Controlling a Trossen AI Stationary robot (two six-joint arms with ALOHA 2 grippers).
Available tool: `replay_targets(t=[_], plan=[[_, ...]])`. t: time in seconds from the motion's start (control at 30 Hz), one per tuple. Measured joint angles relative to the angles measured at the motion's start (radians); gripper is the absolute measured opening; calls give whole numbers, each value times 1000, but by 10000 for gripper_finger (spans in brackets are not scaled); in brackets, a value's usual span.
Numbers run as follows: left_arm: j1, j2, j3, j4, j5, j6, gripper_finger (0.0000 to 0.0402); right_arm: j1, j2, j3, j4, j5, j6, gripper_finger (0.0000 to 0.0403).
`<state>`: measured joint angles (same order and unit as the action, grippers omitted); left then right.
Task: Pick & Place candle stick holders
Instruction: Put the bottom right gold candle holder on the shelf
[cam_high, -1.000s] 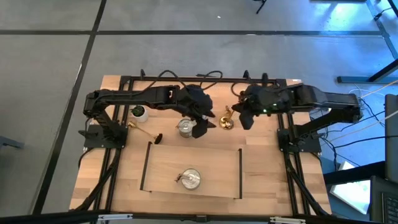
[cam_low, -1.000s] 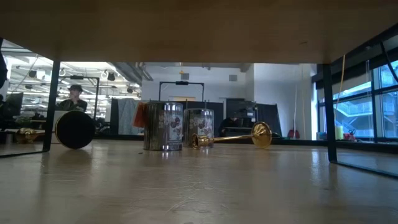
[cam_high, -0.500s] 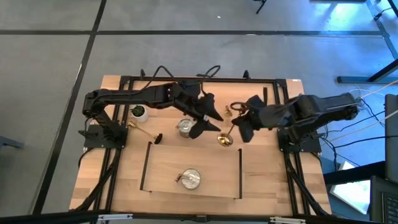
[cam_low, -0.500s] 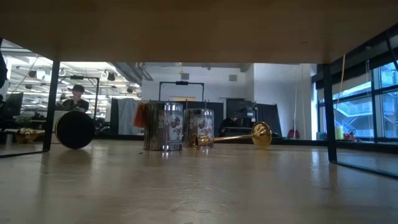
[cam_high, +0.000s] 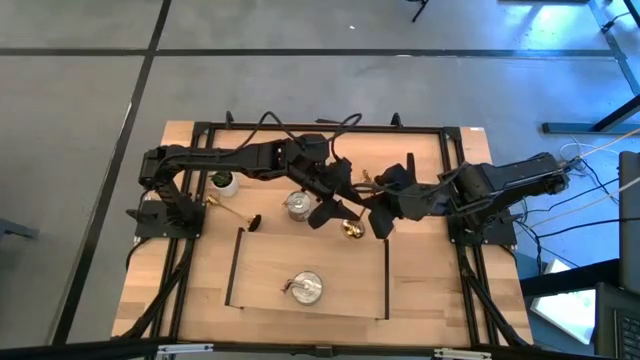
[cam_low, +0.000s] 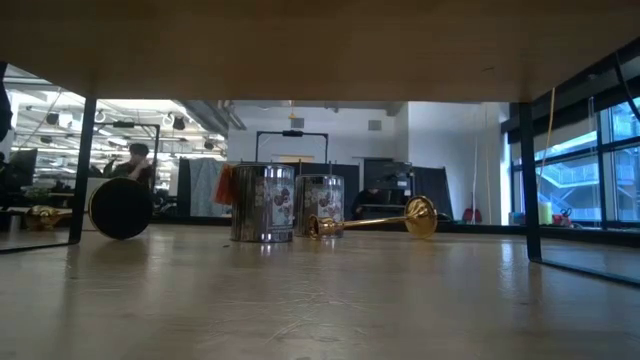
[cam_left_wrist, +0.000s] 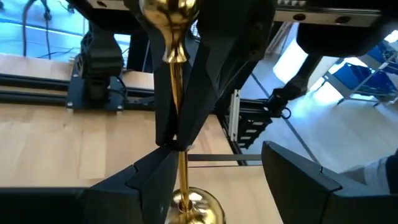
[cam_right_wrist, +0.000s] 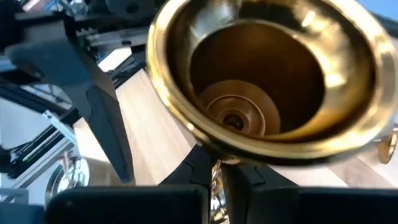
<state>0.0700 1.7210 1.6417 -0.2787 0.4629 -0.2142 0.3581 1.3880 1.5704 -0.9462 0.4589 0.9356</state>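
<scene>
The gold brass holder (cam_high: 352, 229) got carried from the table's back toward the middle, and the right gripper (cam_high: 377, 213) is still pinching its slim stem. Left gripper (cam_high: 330, 205) sits spread right beside it, empty. Progress looks early: one squat silver canister (cam_high: 306, 287) stands on the raised front shelf, another (cam_high: 297, 205) plus a tipped gold holder (cam_high: 232, 211) remain off it. Shiny, smooth metal all round.

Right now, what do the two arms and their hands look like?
Both arms are matte black and jointed, with black cables looping behind them. The left hand and right hand each end in two flat, tapering black fingers. No markings are legible.
</scene>
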Motion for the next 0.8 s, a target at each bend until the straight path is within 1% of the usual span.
replay_targets(t=[0.1,0.17,0.23,0.33,0.4,0.47,0.57,0.8], plan=[[2,-1,0,0,-14,0,228,9,1,19,-5,27,-1,15],[4,10,0,7,-27,-5,228,11,-1,33,20,34,-1,15],[5,20,0,9,-32,-25,227,13,0,42,10,35,-8,15],[2,42,1,53,-33,-48,219,13,0,48,22,39,-17,15],[-2,45,0,48,-31,-57,211,15,0,48,12,43,-19,15],[-6,49,1,75,-30,-54,200,17,0,48,9,43,-19,15],[-6,53,1,70,-26,-56,179,18,0,48,6,44,-19,15],[-6,53,1,66,-21,-49,117,17,0,48,-1,58,-19,15]])
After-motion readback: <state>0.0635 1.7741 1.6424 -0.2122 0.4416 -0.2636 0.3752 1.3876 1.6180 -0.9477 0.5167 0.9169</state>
